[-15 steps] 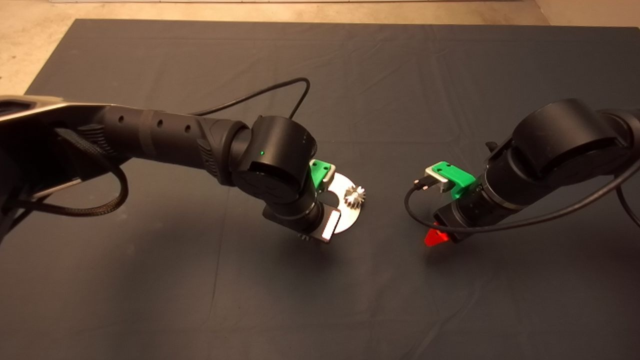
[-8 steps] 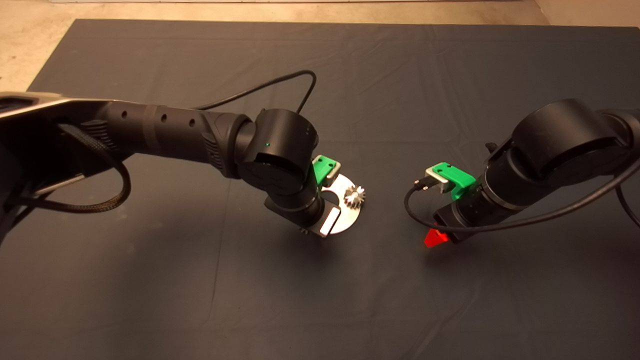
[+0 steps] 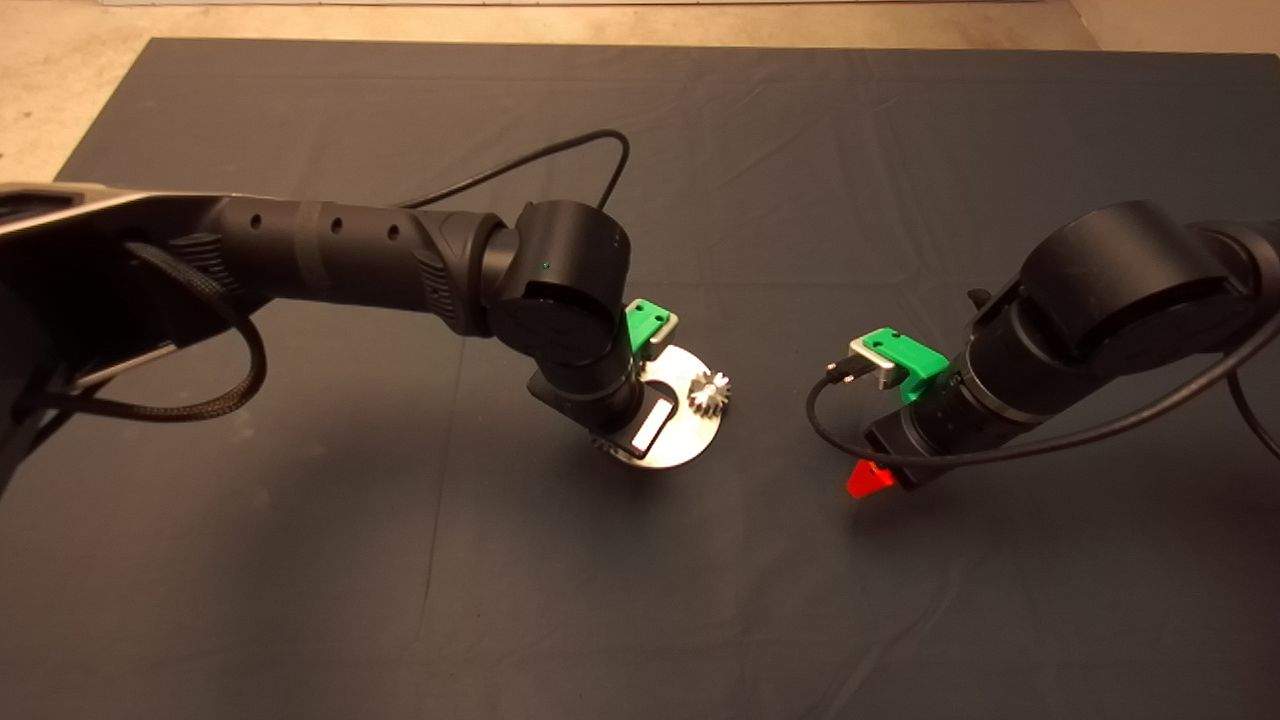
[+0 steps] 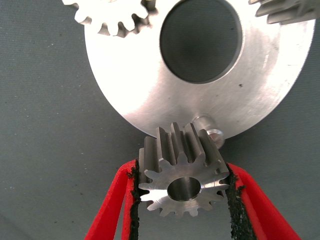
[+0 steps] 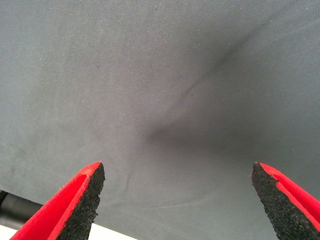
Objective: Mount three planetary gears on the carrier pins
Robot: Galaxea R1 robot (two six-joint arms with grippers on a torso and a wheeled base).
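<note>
Now I'm swinging the left gripper [image 4: 182,187] inward over the carrier disc [image 4: 150,95], jaws clamped on the third planetary gear [image 4: 181,175], hovering just beside the last bare carrier pin [image 4: 205,122]. Two gears [image 3: 709,391] are already seated; right gripper [image 5: 177,200] is waiting, jaws wide and empty.
</note>
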